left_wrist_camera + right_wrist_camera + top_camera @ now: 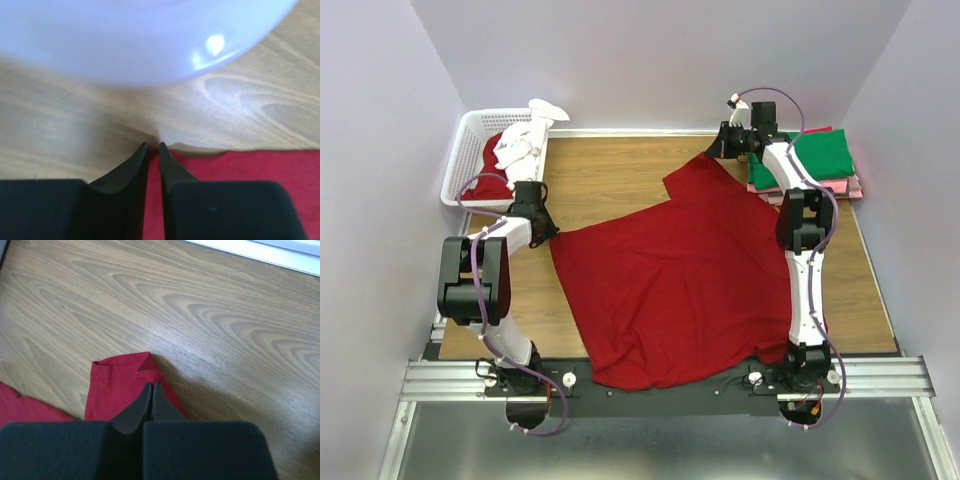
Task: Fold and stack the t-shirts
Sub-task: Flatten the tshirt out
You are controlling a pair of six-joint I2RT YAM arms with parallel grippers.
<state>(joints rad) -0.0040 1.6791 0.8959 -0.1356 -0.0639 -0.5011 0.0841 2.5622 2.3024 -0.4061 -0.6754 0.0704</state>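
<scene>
Dark red, the t-shirt (680, 290) lay spread across the middle of the table (610, 165), not yet folded. The left gripper (154, 146) stood narrow at its left edge; whether cloth lay between the jaws could not be told. The right gripper (151, 386) was closed at the far sleeve. The step looked like taking hold for a first fold, which called for two sure grips before lifting.

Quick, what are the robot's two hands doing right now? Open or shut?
Left hand: nearly shut, pinching the edge of the dark red cloth t-shirt.
Right hand: shut on that t-shirt's sleeve.
</scene>
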